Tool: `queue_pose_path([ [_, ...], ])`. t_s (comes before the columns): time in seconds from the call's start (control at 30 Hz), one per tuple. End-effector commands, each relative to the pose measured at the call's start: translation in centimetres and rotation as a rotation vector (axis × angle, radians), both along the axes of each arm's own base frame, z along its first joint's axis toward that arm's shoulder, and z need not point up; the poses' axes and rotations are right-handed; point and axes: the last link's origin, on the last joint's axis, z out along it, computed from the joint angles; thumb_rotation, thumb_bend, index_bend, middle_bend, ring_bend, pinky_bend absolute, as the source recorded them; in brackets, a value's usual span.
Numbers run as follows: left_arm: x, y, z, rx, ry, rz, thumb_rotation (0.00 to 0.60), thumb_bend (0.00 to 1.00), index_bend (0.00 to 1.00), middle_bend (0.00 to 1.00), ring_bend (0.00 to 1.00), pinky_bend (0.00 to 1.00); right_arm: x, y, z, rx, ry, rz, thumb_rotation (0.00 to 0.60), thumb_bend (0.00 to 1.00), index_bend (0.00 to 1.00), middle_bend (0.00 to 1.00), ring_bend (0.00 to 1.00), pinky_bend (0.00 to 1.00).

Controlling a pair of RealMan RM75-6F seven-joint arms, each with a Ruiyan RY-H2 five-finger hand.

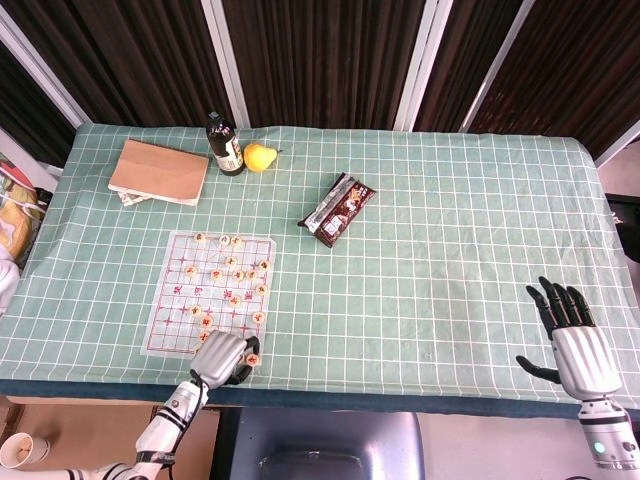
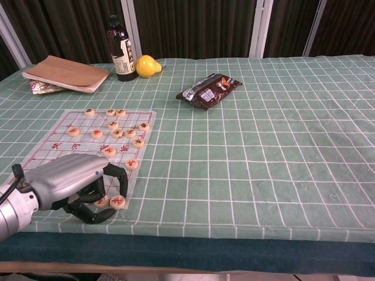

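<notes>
A thin chess board sheet [image 1: 165, 320] [image 2: 58, 145] lies on the green checked cloth at the near left, with several round pieces on it. My left hand [image 1: 222, 357] [image 2: 67, 182] sits at the sheet's near right corner. Its fingers curl down onto the sheet around two pieces [image 2: 118, 202], and its thumb lies low by the table edge. It appears to grip that corner. My right hand [image 1: 575, 335] hovers at the near right edge of the table, fingers spread and holding nothing. It shows only in the head view.
At the back left stand a dark bottle [image 1: 225, 145] [image 2: 120, 50] and a yellow pear [image 1: 260, 157] [image 2: 147, 65], beside a brown book [image 1: 160, 171] [image 2: 67, 73]. A dark snack packet [image 1: 338, 208] [image 2: 210, 91] lies mid-table.
</notes>
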Motion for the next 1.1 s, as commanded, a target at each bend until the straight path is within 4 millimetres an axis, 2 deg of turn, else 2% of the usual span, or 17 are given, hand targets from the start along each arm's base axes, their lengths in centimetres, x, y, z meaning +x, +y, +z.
queue_pose_path([
  [0.03, 0.2, 0.0, 0.3, 0.008, -0.003, -0.004, 0.600, 0.35, 0.59, 1.00, 1.00, 1.00, 0.0, 0.0, 0.0, 0.001, -0.001, -0.001, 0.600, 0.12, 0.00, 0.00, 0.00, 0.00],
  [0.37, 1.4, 0.9, 1.3, 0.033, -0.038, -0.002, 0.600, 0.35, 0.59, 1.00, 1.00, 1.00, 0.0, 0.0, 0.1, -0.003, -0.005, 0.000, 0.600, 0.12, 0.00, 0.00, 0.00, 0.00],
  [0.7, 2.0, 3.3, 0.4, 0.107, -0.003, -0.018, 0.600, 0.35, 0.58, 1.00, 1.00, 1.00, 0.0, 0.0, 0.2, -0.003, -0.007, -0.002, 0.600, 0.12, 0.00, 0.00, 0.00, 0.00],
  [1.1, 1.7, 3.3, -0.4, 0.093, 0.024, -0.022, 0.600, 0.35, 0.54, 1.00, 1.00, 1.00, -0.1, 0.0, 0.2, -0.003, -0.005, -0.002, 0.600, 0.12, 0.00, 0.00, 0.00, 0.00],
])
